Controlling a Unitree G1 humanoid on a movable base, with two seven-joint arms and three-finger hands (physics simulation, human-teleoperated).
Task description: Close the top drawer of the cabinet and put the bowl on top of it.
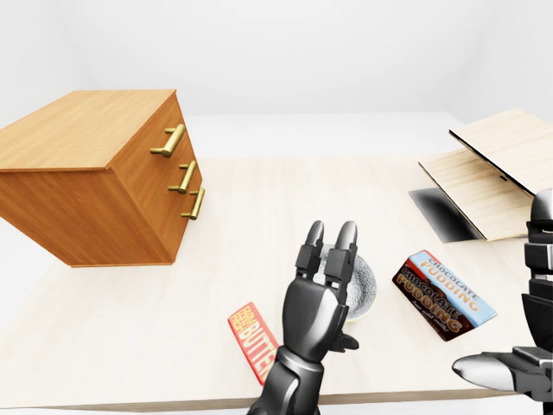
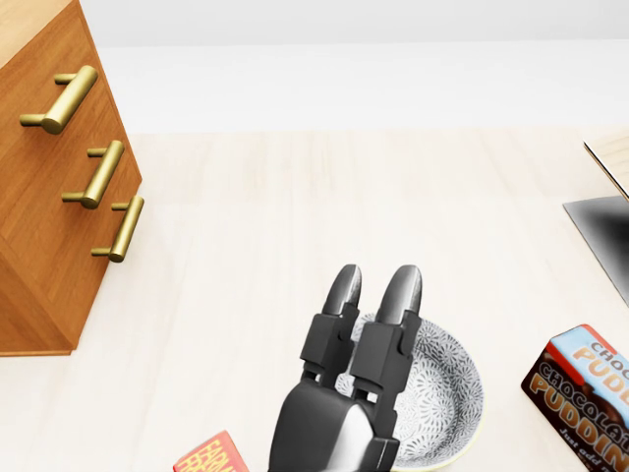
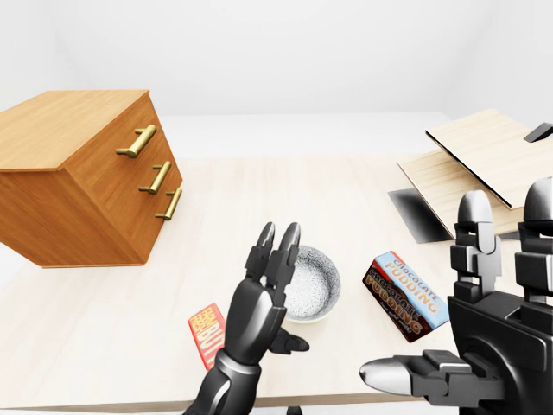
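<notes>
**Left hand open over the bowl, cabinet well off to the left**

At the left of the eye views we see the wooden cabinet (image 1: 95, 173) standing on the pale table (image 1: 259, 199). Its three brass handles run in a slanting column down the face that looks toward the middle of the table. The top drawer (image 1: 160, 130) carries the uppermost handle. From here its front looks level with the two below, and we cannot make out a gap that would say it is pulled out. The cabinet's top is a bare wooden surface.

Nearer the bottom edge, a red butter box (image 1: 252, 341) lies flat on the table, just left of our left arm. The left hand (image 1: 318, 294) rises from the bottom edge with its fingers straight and parted, gripping nothing. In the head view the fingertips overlap the left part of the bowl's rim, and we cannot tell whether they touch it.

The patterned bowl (image 3: 315, 281) sits upright on the table, well apart from the cabinet. To its right a chocolate pudding box (image 1: 443, 296) lies flat.

At the far right our right hand (image 3: 492, 337) fills the corner of the right-eye view. Its fingers stand upright and spread, the thumb sticks out to the left, and it holds nothing. Above it, light wooden boards (image 1: 492, 164) lie tilted beside a dark patch (image 1: 441, 213) on the table.
</notes>
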